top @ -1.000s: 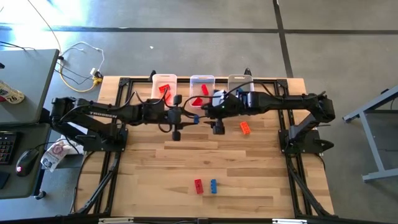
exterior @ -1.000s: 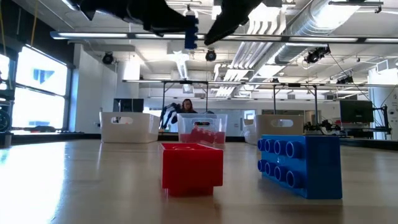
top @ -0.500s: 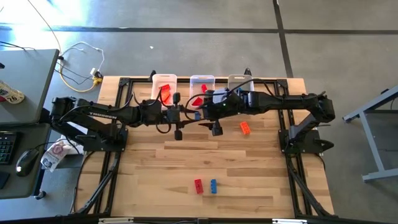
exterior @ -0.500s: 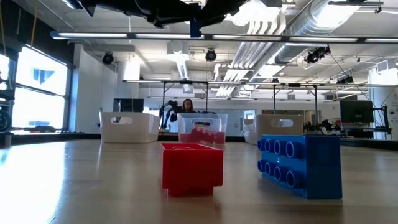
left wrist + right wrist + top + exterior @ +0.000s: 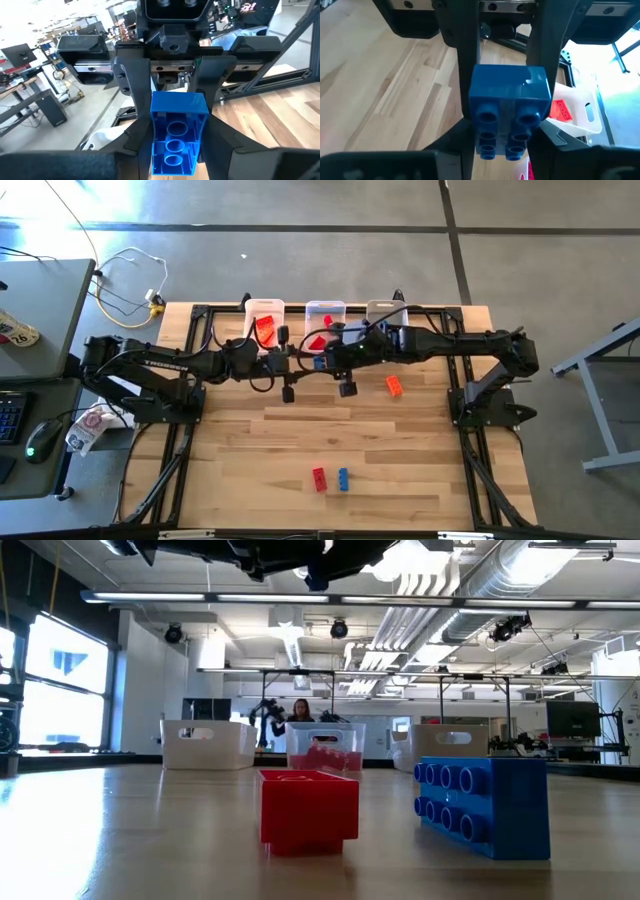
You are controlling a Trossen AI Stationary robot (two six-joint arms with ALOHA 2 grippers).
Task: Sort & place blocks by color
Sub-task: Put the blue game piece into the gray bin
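A blue block [image 5: 318,364] hangs high above the table in front of the middle bin [image 5: 325,310]; it also shows in the low view [image 5: 316,582]. My left gripper [image 5: 309,365] and my right gripper [image 5: 327,362] meet at it from opposite sides, both shut on it. An orange block [image 5: 394,386] lies on the table to the right. A red block [image 5: 319,478] and a second blue block [image 5: 343,478] lie side by side near the front edge. My left gripper pinches the blue block's two side faces [image 5: 156,150] between its two fingers [image 5: 136,145], coming level from the table's left. The block's hollow underside faces this wrist. The block is lifted clear of the table. My right gripper pinches the same block's two side faces [image 5: 476,100] between its two fingers [image 5: 465,60], coming at a downward slant from the table's right, opposite my left gripper. The studded top [image 5: 505,130] faces this wrist. The block hangs clear of the table.
Three translucent bins stand along the far edge: the left bin [image 5: 265,308] holds orange blocks, the middle bin red ones, and the right bin [image 5: 385,308] stands beside them. The middle of the wooden table [image 5: 300,430] is bare. A person shows far behind in the low view.
My right gripper, wide open a second ago, has shut on the blue block that my left gripper holds up. The block has stayed in the air at about the same place, a little higher in the low view.
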